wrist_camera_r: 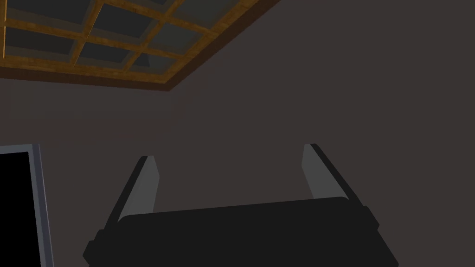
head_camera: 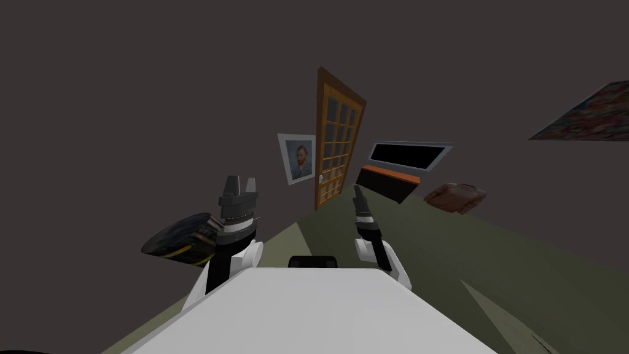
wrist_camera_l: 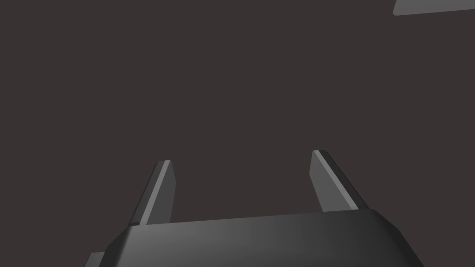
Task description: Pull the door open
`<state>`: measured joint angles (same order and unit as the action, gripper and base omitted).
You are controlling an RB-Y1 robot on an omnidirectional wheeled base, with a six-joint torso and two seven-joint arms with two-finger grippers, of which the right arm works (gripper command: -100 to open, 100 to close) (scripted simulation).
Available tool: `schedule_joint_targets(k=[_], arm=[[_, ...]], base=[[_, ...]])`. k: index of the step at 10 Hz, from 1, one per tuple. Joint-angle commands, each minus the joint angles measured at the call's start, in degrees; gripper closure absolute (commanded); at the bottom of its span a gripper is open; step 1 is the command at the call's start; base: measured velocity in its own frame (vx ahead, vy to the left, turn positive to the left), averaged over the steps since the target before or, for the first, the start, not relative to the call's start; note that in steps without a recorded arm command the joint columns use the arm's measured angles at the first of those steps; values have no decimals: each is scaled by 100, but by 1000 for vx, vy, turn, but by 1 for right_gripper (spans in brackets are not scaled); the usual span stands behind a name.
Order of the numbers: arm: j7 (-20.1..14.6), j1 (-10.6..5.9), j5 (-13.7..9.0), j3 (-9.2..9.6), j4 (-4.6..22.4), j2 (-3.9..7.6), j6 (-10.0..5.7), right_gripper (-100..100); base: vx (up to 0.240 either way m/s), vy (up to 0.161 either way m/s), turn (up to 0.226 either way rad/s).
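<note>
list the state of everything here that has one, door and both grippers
door: looks shut, neither gripper on it
door handle: not gripped, both arms well short of it
left gripper: jaws open, holding nothing
right gripper: jaws open, holding nothing

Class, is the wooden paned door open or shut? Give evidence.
Shut: the door lies flush with the wall, with no gap showing around its edges.
</note>
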<state>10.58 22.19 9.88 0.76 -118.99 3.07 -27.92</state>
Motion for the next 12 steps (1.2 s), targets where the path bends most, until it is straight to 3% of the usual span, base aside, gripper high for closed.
schedule_joint_targets(k=[1, 2, 12], arm=[[137, -41, 37, -16, 165, 40, -57, -100], [300, -95, 88, -30, 383, 77, -131, -100], [1223, -403, 372, -105, 1611, 223, -551, -100]], base=[[45, -54, 64], [55, -66, 127], [55, -68, 70]])
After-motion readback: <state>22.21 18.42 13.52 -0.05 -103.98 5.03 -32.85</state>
